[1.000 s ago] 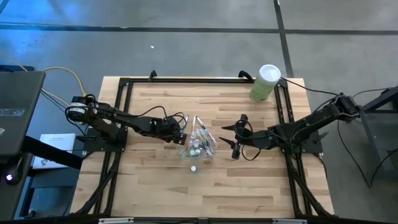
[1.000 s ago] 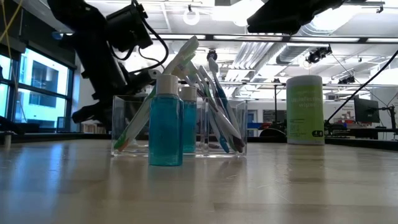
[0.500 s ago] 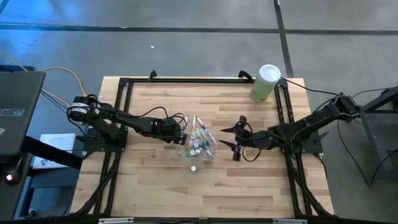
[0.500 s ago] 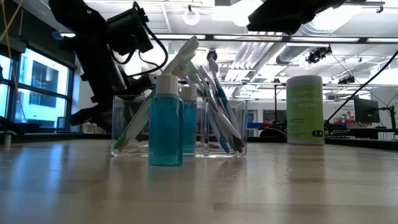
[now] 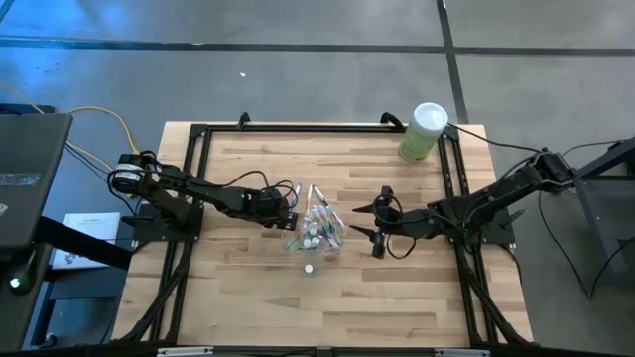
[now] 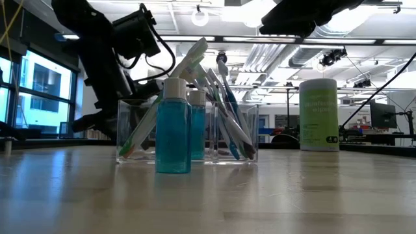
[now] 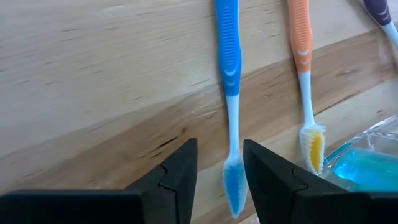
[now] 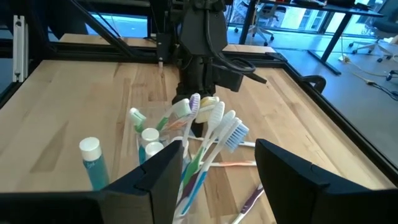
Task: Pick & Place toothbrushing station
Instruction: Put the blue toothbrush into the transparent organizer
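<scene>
Near the middle of the pale wood-plank table (image 5: 248,297) we see the clear, boxy plastic holder (image 6: 188,133) bristling with thin pastel toothbrushes (image 8: 208,134) and blue-filled white-capped tubes (image 6: 173,127); one small tube (image 5: 310,268) stands just outside it, toward the table's front edge. Our left gripper (image 7: 214,165) lies low beside the holder, fingers slightly parted above a blue toothbrush (image 7: 230,99) lying flat, an orange one (image 7: 303,74) alongside. Our right gripper (image 5: 365,220) reaches in from the holder's other side, fingers spread and empty. A green canister (image 5: 424,132) occupies the far right corner. Only our left arm has visibly shifted since a second ago, its gripper slightly lower.
</scene>
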